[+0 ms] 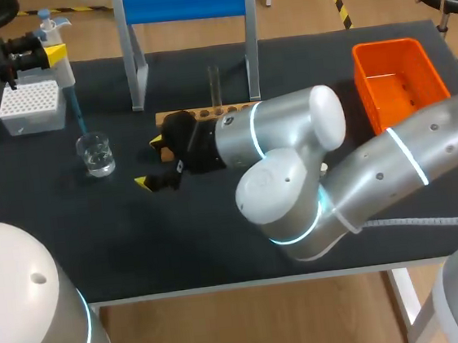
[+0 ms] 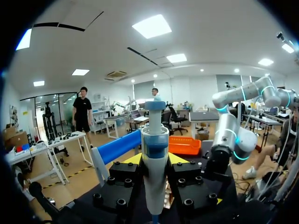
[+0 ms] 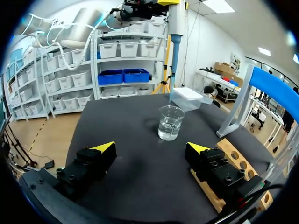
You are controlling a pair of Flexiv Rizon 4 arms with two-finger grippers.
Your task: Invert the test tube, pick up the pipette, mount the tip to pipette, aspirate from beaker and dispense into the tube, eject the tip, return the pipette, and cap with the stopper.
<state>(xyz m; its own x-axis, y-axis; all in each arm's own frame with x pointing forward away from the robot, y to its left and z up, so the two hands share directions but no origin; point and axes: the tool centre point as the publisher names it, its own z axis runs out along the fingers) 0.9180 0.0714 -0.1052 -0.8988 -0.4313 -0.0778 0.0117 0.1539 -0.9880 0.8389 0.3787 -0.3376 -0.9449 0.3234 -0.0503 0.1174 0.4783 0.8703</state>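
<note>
1. The left gripper (image 2: 154, 161) is clamping the pipette (image 2: 154, 140) between its black, bolt-studded fingers. The pipette is a smooth white cylinder with a blue band and a blue cap, and its lower end is running out of sight in the wrist view.
2. In the head view the pipette's slim blue shaft is slanting down to just above the beaker (image 1: 96, 153), a clear glass cup holding clear liquid. The beaker is sitting at the left of the matte black table (image 1: 220, 238). Whether the tip is touching the liquid is impossible to tell.
3. The right gripper (image 3: 151, 147) is hanging spread wide and holding nothing. It is just right of the beaker and near the wooden rack (image 1: 206, 111) of round holes.
4. The test tube (image 1: 214, 83), thin clear glass, is standing upright in that rack. The right arm is covering the rack's right end.
5. A white perforated tip box (image 1: 32, 106) is sitting at the far left. An orange plastic bin (image 1: 396, 80) is lying at the far right, partly covered by the arm. A grey stand with a blue bar (image 1: 183, 3) is rising at the far edge.
</note>
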